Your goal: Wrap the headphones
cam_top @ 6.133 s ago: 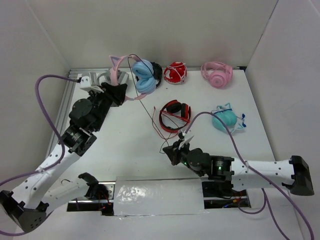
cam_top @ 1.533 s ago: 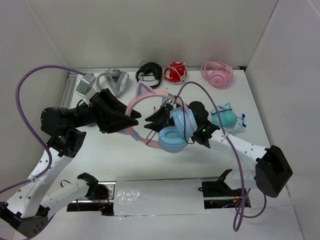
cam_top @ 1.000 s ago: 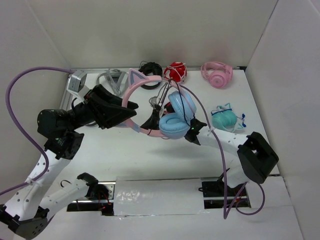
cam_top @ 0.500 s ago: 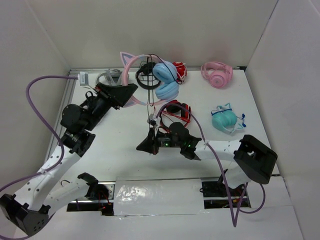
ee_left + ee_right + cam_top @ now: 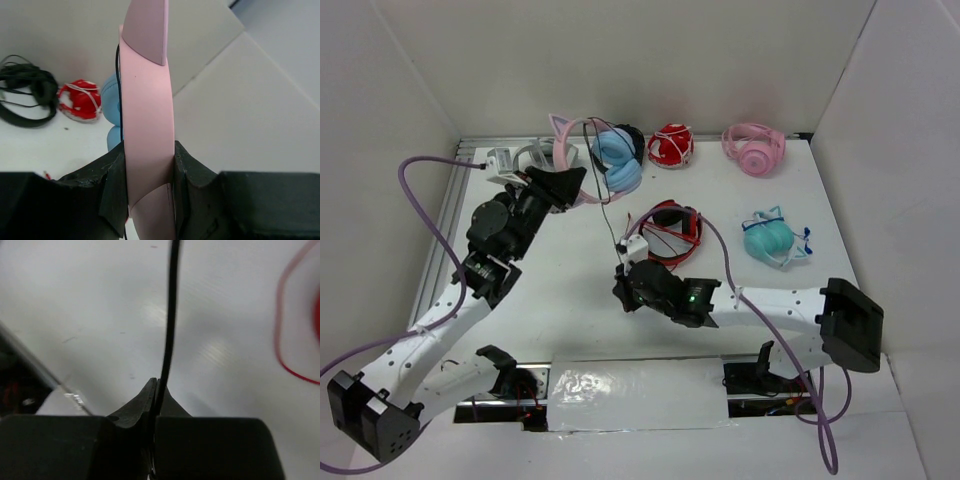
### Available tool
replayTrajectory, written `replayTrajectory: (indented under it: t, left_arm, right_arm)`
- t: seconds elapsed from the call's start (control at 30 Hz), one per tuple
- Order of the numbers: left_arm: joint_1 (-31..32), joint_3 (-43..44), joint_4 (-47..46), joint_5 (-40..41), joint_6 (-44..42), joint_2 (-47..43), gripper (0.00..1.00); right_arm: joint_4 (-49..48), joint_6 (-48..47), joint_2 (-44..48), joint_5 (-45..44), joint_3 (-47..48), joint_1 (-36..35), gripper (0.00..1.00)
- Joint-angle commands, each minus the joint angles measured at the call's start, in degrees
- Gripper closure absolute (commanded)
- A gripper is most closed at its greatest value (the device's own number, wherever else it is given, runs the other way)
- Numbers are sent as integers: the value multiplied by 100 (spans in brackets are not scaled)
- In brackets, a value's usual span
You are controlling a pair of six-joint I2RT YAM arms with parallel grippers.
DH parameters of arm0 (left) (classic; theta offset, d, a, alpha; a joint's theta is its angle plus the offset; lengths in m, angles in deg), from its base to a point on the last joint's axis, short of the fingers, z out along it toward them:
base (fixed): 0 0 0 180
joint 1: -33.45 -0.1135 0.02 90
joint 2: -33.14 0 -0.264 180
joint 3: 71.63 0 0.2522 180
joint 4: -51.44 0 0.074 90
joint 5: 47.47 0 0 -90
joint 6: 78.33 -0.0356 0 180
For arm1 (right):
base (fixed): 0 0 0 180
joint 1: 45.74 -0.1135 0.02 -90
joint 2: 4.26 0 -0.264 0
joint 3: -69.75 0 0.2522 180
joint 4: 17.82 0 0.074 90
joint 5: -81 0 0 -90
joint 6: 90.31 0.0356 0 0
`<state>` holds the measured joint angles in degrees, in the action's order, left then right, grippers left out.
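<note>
Our left gripper [image 5: 148, 175] is clamped on the pink headband of the headphones [image 5: 617, 160], with one finger pressed flat against each side of the band. It holds them beyond and to the left of the red-and-black headphones [image 5: 670, 226], with the light blue ear cups on the gripper's right. Our right gripper [image 5: 156, 390] is closed to a tight pinch on the thin black cable [image 5: 171, 315], which runs straight away from its tips. This gripper sits just near-left of the red-and-black headphones, over the white table [image 5: 560, 290]. Beyond the red-and-black headphones lies a red-and-white set [image 5: 670, 146]. The all-pink headphones [image 5: 753, 149] are beyond and to the right, and the teal headphones [image 5: 770, 238] are directly to the right. Plain white walls [image 5: 620, 60] close in the table at the back and on both sides.
</note>
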<state>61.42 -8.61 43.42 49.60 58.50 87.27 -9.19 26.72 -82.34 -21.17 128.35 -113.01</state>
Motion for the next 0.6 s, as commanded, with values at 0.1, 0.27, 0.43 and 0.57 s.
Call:
replayTrajectory:
  t: [0.1,0.27,0.43,0.57]
  left_arm:
    - [-28,-56,-126,1042,-542,-368,100]
    - [-28,31,857,936,-351,-219,100]
    - [-10,-143,1404,674,-262,-210,100]
    - [-11,-328,1528,-158,-726,-358,100]
  right_arm:
    - [2929,-37,399,-2079,763,-50,100]
    - [3439,-933,391,-2431,1325,-59,100]
    - [3553,-2068,206,-2229,1887,-111,100]
    - [3299,-3375,13,-2737,2230,-164,100]
